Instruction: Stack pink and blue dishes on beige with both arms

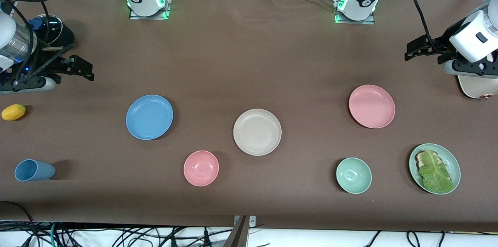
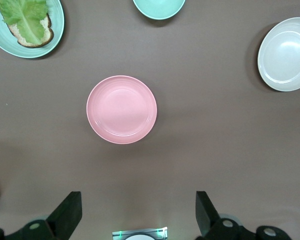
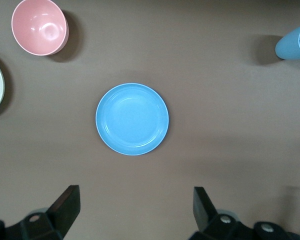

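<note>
Brown cloth table [image 1: 241, 64], broad bare stretch between robot bases and dishes. Beige plate [image 1: 257, 132] mid-table, clear margin all round. Blue plate [image 1: 149, 117] toward right arm's end, flat, nothing touching rim. Pink plate [image 1: 372, 106] toward left arm's end, likewise free on every edge. Pink bowl [image 1: 201, 168] nearer front camera, between blue and beige plates, apart from both. Green bowl [image 1: 353, 175] and lettuce plate [image 1: 434, 168] nearer camera than pink plate, well apart from it. Blue cup [image 1: 34, 170] on its side and yellow fruit [image 1: 13, 112] at right arm's end. Left gripper [image 2: 137, 212] up over table edge at its own end, jaws spread wide, empty. Right gripper [image 3: 135, 210] same at its end, jaws released, empty.
</note>
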Tool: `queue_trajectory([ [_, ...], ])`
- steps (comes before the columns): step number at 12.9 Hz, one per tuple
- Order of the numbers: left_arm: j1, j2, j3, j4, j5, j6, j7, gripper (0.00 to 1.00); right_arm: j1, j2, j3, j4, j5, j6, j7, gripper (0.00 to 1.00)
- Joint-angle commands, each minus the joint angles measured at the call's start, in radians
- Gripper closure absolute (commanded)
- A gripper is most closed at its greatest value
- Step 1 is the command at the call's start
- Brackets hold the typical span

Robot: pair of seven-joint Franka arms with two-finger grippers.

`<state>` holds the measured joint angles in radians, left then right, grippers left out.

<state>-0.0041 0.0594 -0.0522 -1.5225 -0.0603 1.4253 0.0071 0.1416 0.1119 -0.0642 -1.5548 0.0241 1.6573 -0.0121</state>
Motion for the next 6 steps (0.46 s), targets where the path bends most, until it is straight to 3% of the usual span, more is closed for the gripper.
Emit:
queue_trajectory([
  [1, -0.002, 0.014, -0.003, 0.010, 0.020, 0.001, 0.014, 0.00, -0.008, -0.028, -0.003, -0.028, 0.007, -0.001, -0.005, 0.00],
  [6, -0.001, 0.014, -0.003, 0.013, 0.019, 0.001, 0.016, 0.00, -0.008, -0.017, -0.003, -0.014, -0.006, 0.010, -0.006, 0.00],
])
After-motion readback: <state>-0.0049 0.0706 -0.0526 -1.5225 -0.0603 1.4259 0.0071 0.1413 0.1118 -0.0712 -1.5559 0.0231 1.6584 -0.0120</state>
